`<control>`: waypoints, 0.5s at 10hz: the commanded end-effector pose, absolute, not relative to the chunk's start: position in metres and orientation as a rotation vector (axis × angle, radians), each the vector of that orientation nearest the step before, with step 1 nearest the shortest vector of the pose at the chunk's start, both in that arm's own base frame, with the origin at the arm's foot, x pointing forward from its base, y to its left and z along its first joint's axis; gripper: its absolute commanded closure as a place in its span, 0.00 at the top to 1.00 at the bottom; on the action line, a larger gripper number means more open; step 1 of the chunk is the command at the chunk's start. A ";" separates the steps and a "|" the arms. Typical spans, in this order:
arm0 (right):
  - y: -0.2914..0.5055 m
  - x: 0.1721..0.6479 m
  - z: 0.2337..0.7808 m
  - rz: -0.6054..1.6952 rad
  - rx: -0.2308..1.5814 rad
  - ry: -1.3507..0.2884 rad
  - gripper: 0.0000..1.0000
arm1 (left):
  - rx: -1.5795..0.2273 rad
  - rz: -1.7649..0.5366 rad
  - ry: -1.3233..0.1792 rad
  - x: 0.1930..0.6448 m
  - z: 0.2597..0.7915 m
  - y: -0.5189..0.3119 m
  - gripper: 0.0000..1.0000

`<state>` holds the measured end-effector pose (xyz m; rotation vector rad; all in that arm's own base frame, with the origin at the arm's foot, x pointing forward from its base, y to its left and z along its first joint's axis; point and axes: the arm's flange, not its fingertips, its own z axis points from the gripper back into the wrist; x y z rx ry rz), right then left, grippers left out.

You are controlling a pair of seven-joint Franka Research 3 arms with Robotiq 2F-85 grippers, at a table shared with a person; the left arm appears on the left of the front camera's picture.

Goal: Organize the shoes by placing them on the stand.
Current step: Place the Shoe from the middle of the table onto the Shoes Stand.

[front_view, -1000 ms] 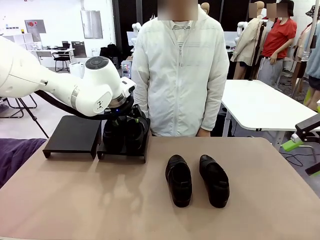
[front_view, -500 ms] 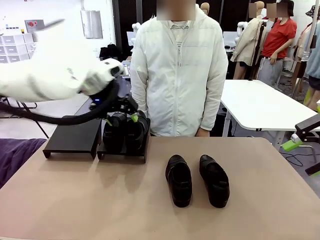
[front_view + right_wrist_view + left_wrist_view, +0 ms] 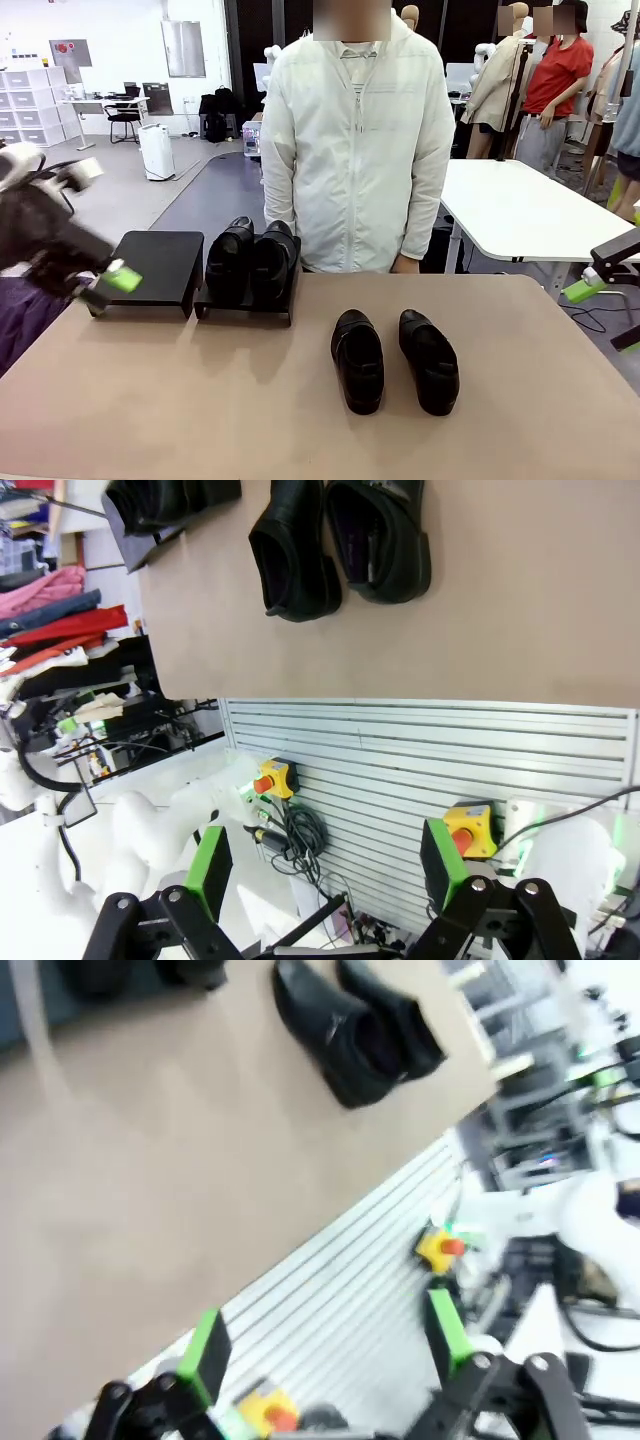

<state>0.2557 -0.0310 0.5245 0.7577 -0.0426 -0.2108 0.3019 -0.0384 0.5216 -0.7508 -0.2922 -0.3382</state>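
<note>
Front view gives you one pair of loafers (image 3: 250, 265) side by side on the black stand (image 3: 245, 311). The other pair (image 3: 357, 362) lies on the counter (image 3: 200, 400), well apart from it. Your left jaws and right jaws both stand wide, holding nothing.

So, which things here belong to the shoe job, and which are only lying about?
Job: left loose shoe, right loose shoe, pair on stand, loaded stand, bare stand.
Lying about: purple cloth, white table behind, yellow button boxes.
</note>
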 end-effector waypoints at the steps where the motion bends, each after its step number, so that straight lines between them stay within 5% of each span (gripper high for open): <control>1: -0.030 0.257 0.528 -0.219 0.774 -0.044 1.00 | -0.987 -0.054 -0.376 0.298 0.474 0.002 1.00; 2: -0.030 0.257 0.528 -0.219 0.774 -0.044 1.00 | -1.043 0.103 -0.369 0.305 0.453 0.007 1.00; 3: -0.030 0.257 0.528 -0.219 0.774 -0.044 1.00 | -0.873 -0.215 -0.316 0.302 0.510 -0.002 1.00; 5: -0.030 0.257 0.528 -0.219 0.774 -0.044 1.00 | -0.873 -0.215 -0.316 0.302 0.510 -0.002 1.00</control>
